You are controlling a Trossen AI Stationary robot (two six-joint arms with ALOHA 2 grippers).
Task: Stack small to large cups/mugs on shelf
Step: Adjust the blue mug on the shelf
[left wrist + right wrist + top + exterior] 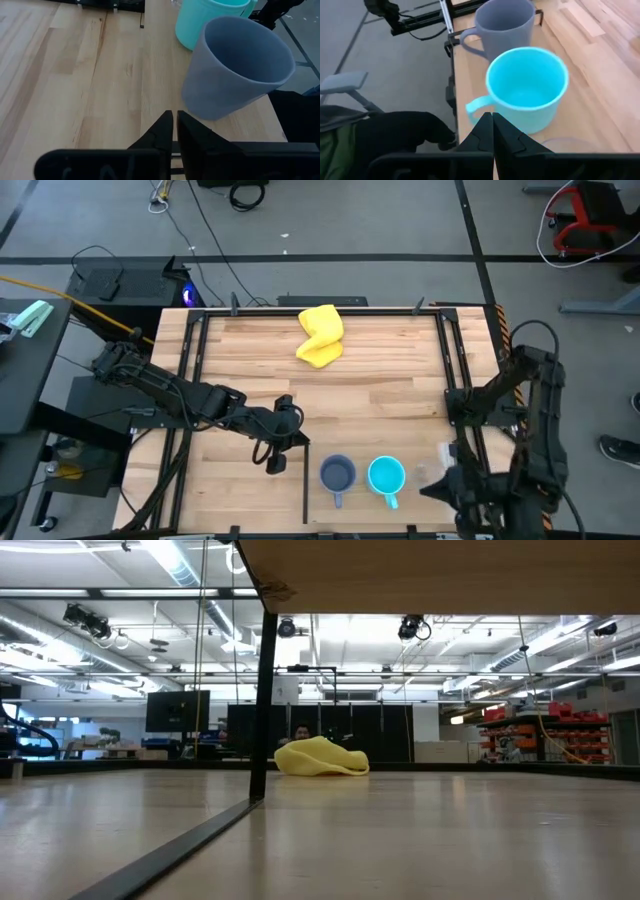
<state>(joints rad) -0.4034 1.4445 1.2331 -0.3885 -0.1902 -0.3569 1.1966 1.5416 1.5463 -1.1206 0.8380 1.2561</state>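
A grey-blue handled mug (337,474) (235,70) (504,25) and a bright cyan handled mug (386,476) (210,20) (527,87) stand upright side by side near the table's near edge, handles toward that edge. A clear cup's rim (570,145) shows just right of the cyan mug. My left gripper (275,463) (174,131) is shut, left of the grey-blue mug and apart from it. My right gripper (440,485) (491,131) is shut, right of the cyan mug, near the clear cup.
A crumpled yellow cloth (320,335) (320,758) lies near the table's far edge. A black upright (260,700) carries a wooden shelf board (440,575) that shows overhead in the low view. Black frame rails (190,380) run along the table's sides. Bare wood (350,395) lies mid-table.
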